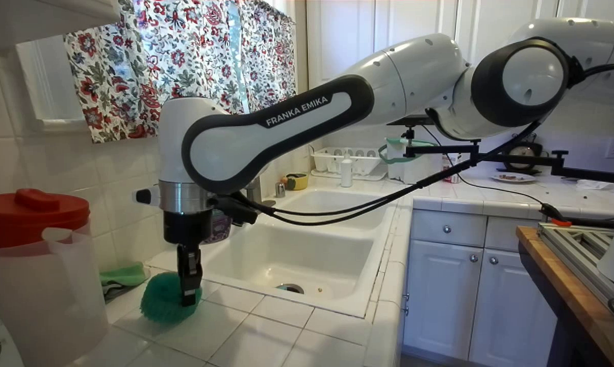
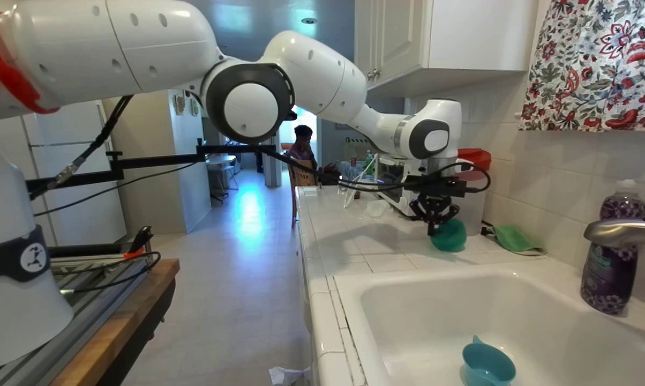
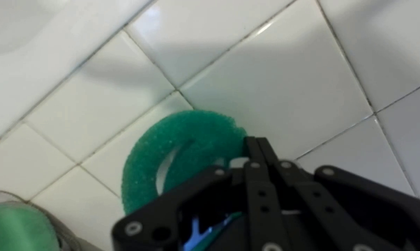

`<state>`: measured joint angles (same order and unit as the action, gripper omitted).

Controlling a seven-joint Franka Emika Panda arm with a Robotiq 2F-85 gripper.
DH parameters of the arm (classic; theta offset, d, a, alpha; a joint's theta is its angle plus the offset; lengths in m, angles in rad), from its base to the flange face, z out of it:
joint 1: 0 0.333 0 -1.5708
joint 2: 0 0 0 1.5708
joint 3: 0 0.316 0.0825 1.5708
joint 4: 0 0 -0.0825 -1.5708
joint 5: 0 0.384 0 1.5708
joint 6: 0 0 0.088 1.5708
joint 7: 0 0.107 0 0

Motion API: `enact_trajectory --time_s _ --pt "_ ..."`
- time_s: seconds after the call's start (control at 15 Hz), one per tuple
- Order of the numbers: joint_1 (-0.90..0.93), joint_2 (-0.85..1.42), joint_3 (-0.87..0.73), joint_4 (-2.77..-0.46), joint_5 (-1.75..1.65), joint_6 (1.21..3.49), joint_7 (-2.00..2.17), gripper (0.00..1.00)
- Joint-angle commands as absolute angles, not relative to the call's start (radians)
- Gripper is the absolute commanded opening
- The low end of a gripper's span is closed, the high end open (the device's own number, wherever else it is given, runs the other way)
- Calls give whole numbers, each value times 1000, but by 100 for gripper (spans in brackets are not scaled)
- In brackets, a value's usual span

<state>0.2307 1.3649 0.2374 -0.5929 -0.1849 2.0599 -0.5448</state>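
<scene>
A round dark-green sponge point(image 1: 163, 302) with a curved slot sits on the white tiled counter point(image 1: 266, 336). It also shows in an exterior view point(image 2: 452, 237) and in the wrist view point(image 3: 199, 129). My gripper point(image 3: 256, 140) points down, its two fingertips almost together with the sponge's edge pinched between them. The fingertips are at the sponge's edge, with most of the sponge on one side of them. I cannot tell whether the sponge lies flat or tilted. The gripper shows in both exterior views point(image 1: 189, 300) point(image 2: 434, 230).
A white sink point(image 1: 348, 275) adjoins the counter and holds a blue cup point(image 2: 488, 364). A red-lidded pitcher point(image 1: 36, 285) stands close to the gripper. A green item point(image 2: 515, 239) lies by the wall. A purple soap bottle point(image 2: 610, 268) stands by the faucet point(image 2: 622, 233).
</scene>
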Motion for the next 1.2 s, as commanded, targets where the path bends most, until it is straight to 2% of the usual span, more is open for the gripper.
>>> enact_trajectory --time_s 0.0,0.47,1.13 --pt "256 1313 221 -646 -195 2029 -461 1" --pt "258 1348 236 -592 -187 2040 -494 1" --pt "316 1281 149 -678 -201 1786 -246 1"
